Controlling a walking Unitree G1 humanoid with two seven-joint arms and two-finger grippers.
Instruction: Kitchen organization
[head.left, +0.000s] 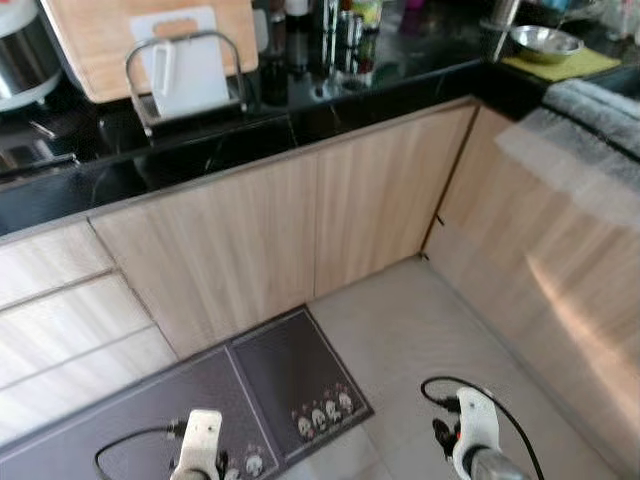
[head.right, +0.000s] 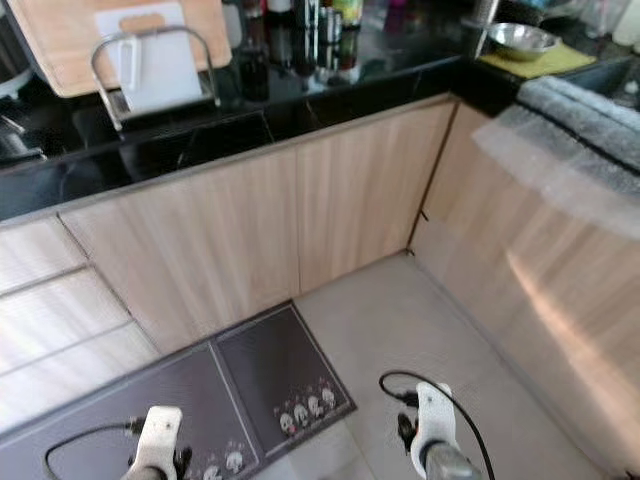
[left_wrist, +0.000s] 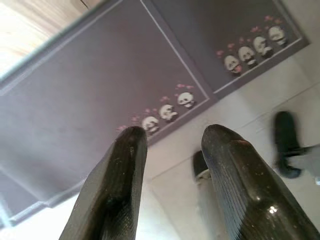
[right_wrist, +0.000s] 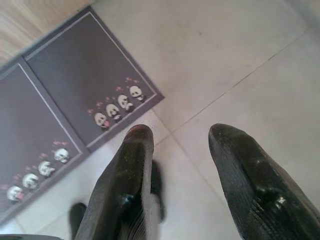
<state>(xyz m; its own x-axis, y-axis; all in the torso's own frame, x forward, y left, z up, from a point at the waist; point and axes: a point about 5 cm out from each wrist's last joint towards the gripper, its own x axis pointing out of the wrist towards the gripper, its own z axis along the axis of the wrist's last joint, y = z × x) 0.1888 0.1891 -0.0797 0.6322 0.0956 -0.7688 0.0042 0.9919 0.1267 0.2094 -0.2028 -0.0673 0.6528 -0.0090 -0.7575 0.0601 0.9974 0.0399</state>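
Observation:
I stand before an L-shaped black counter (head.left: 330, 95) with light wood cabinet doors (head.left: 300, 230) under it. A white cutting board (head.left: 190, 70) stands in a wire rack, and a large wooden board (head.left: 100, 35) leans behind it. At the far right, a steel bowl (head.left: 545, 42) rests on a yellow cloth (head.left: 590, 64). Both arms hang low over the floor. My left gripper (left_wrist: 172, 135) is open above the grey panda mat (left_wrist: 100, 90). My right gripper (right_wrist: 182, 132) is open above the floor tiles (right_wrist: 225, 55). Neither holds anything.
A rice cooker (head.left: 22, 55) sits at the far left, with bottles and jars (head.left: 340, 25) at the back of the counter. A grey towel (head.left: 600, 110) lies on the right-hand counter. Two grey mats (head.left: 290, 375) lie along the cabinets, and drawers (head.left: 60, 310) are at the left.

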